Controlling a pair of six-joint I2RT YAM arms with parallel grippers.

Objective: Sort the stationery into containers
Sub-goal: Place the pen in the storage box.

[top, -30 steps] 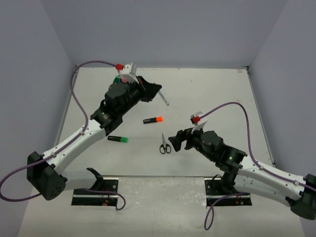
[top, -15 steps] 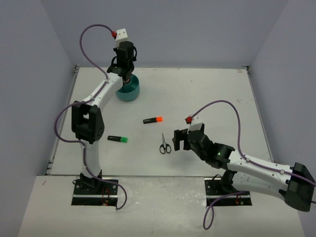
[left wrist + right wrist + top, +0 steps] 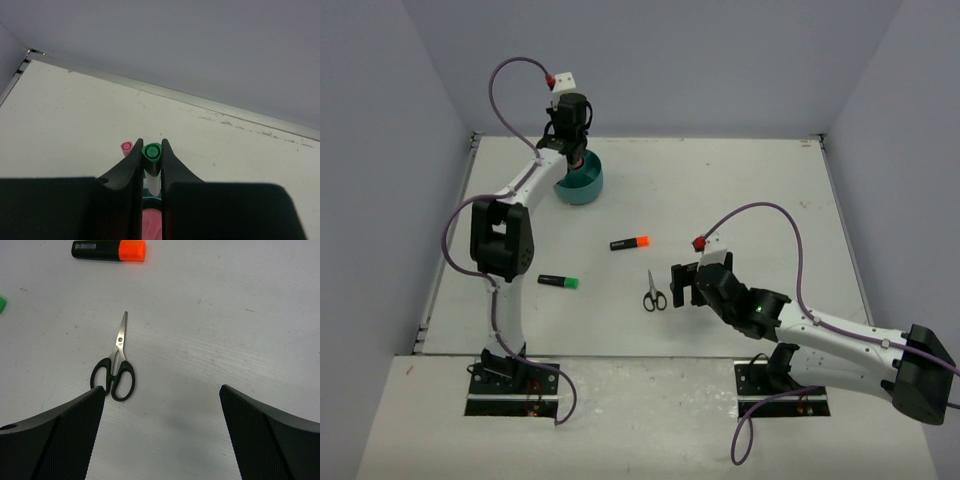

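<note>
Left end effector pinches a green-capped marker, probably light and stiff. Right end effector is spread; the scissors lie flat and look rigid, best taken across the handles.

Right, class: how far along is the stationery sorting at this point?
Done: a pink item appears to stand in the teal organiser. In hand: the left fingers grip a green-capped marker over it. Left: the scissors, orange-capped highlighter and green-capped highlighter lie on the table; the open right fingers hover near the scissors.
</note>
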